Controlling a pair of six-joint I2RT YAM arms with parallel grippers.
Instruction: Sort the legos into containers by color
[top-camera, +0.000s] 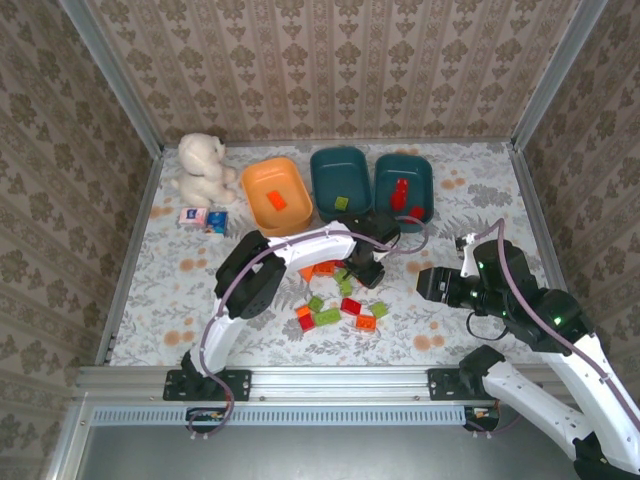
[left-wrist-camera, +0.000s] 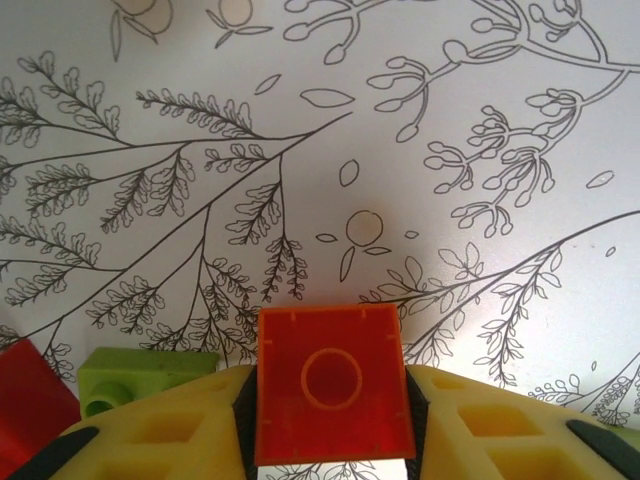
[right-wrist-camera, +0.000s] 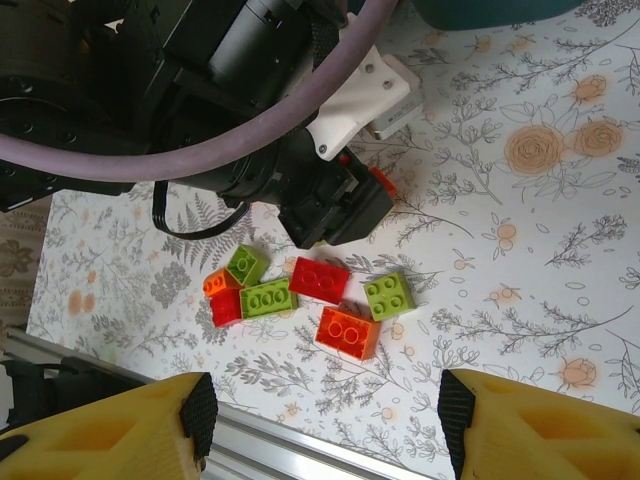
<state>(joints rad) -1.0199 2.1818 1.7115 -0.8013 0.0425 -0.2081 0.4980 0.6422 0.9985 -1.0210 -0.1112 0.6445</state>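
Note:
My left gripper (left-wrist-camera: 333, 400) is closing on an orange lego (left-wrist-camera: 333, 385), just above the patterned table; a green lego (left-wrist-camera: 148, 375) and a red lego (left-wrist-camera: 30, 405) lie to its left. From above, the left gripper (top-camera: 362, 272) hangs over the loose pile of legos (top-camera: 330, 312). The orange container (top-camera: 262, 205) holds an orange brick, the middle teal container (top-camera: 335, 165) a green one, the right teal container (top-camera: 415, 172) red ones. My right gripper (right-wrist-camera: 327, 420) is open and empty, hovering near the pile: red (right-wrist-camera: 319, 279), orange (right-wrist-camera: 348, 332), green (right-wrist-camera: 390, 296).
A white plush toy (top-camera: 203, 168) and a small blue-and-white box (top-camera: 203, 220) sit at the back left. An aluminium rail (top-camera: 330, 378) runs along the near edge. Papered walls close in the table on three sides. The right arm (top-camera: 500, 290) hovers right of the pile.

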